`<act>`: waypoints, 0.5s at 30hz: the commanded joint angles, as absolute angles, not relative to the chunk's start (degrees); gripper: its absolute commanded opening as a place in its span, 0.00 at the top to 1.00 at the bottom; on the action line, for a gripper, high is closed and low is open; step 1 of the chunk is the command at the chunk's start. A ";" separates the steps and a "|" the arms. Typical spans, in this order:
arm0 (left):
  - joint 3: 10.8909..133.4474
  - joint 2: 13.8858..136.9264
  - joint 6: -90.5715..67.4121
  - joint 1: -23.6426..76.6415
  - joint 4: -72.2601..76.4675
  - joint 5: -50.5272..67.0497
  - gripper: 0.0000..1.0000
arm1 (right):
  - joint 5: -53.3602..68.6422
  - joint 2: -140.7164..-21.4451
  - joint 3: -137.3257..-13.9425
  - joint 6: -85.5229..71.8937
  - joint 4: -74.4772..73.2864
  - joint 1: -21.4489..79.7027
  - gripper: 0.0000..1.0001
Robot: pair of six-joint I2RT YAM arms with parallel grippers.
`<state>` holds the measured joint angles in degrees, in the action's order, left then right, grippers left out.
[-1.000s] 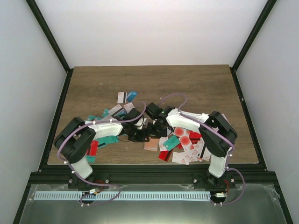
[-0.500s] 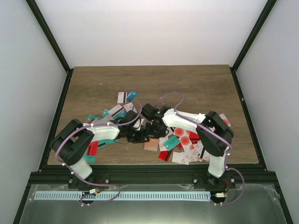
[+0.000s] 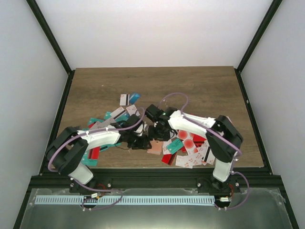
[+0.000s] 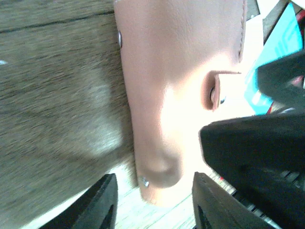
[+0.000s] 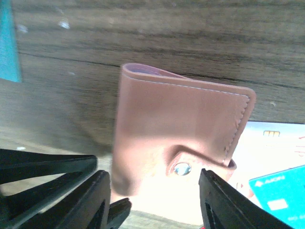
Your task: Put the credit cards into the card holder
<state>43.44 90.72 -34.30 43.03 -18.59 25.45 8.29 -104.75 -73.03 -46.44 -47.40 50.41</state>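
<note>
The salmon-pink card holder [image 3: 155, 147] lies folded on the wooden table, between my two grippers. In the left wrist view the card holder [image 4: 181, 71] fills the middle, and its near end sits between the spread fingers of my left gripper [image 4: 153, 183] without touching them. The right gripper [image 5: 153, 179] is open too, with the card holder [image 5: 181, 124] and its snap stud just ahead of the jaws. Seen from above, the left gripper [image 3: 142, 141] and right gripper [image 3: 158, 133] nearly meet. Credit cards [image 3: 190, 143] lie scattered right of the holder; a teal card [image 5: 281, 191] lies near it.
More teal and red cards [image 3: 107, 143] lie under the left arm, and a few cards [image 3: 129, 98] sit further back. In the left wrist view the right gripper's black body [image 4: 257, 143] crowds the right side. Black frame rails [image 3: 152, 169] border the table.
Both grippers have opened their jaws. The left arm has moved a little. The right gripper rose slightly. The card holder stays in place on the table.
</note>
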 commanded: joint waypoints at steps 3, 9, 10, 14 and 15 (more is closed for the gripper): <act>46.44 84.13 -32.07 42.65 -25.01 22.17 0.47 | 12.53 -93.98 -71.31 -44.72 -39.07 47.17 0.27; 50.68 78.53 -28.60 38.26 -33.22 16.05 0.25 | 4.89 -84.12 -70.02 -39.60 -38.91 42.99 0.01; 51.70 77.77 -27.84 37.26 -34.51 14.74 0.21 | 2.91 -82.44 -69.74 -38.61 -38.89 42.49 0.00; 55.18 75.02 -24.88 33.26 -37.96 9.23 0.00 | -3.71 -76.74 -67.47 -35.58 -38.54 40.12 0.00; 55.78 74.41 -24.39 32.30 -38.31 7.34 0.00 | -5.28 -75.54 -66.90 -34.88 -38.50 39.34 0.00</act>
<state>52.97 76.84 -28.08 35.09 -33.50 14.81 3.29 -79.50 -68.90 -39.13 -38.92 41.54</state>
